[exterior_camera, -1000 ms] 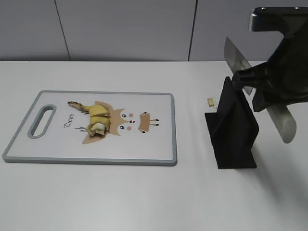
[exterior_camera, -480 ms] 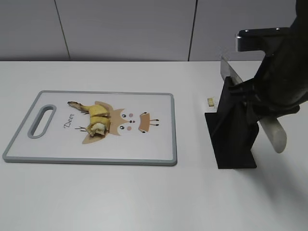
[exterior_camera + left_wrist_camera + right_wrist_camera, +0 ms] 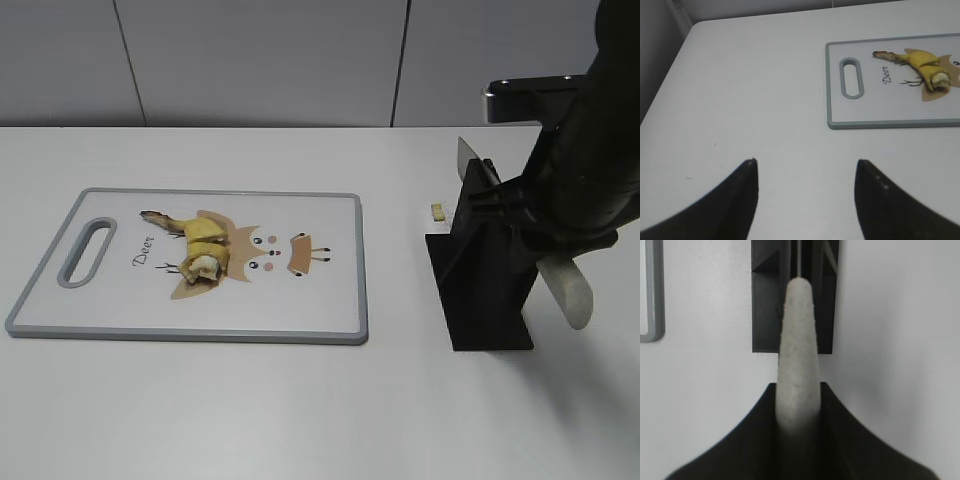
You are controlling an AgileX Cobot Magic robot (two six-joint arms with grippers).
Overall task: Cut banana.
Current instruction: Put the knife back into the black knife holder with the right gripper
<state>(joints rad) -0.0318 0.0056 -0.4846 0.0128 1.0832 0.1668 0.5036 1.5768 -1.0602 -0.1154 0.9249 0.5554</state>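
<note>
The banana (image 3: 203, 245), a short yellow stub with a dark stem tip and pale cut end, lies on the white cutting board (image 3: 320, 300) over its deer print; it also shows in the left wrist view (image 3: 926, 67). My right gripper (image 3: 798, 390) is shut on the knife's pale grey handle (image 3: 798, 345). The knife (image 3: 566, 287) slants down into the black knife stand (image 3: 485, 285), its blade tip (image 3: 468, 158) sticking up behind the stand. My left gripper (image 3: 805, 167) is open and empty over bare table, left of the board.
A tiny pale crumb (image 3: 437, 211) lies on the table between the board and the stand. The board's grey-rimmed handle slot (image 3: 85, 252) is at its left end. A grey panelled wall runs behind the table.
My right gripper has lowered the knife, sliding the blade down into the black stand. The banana and board have not moved.
</note>
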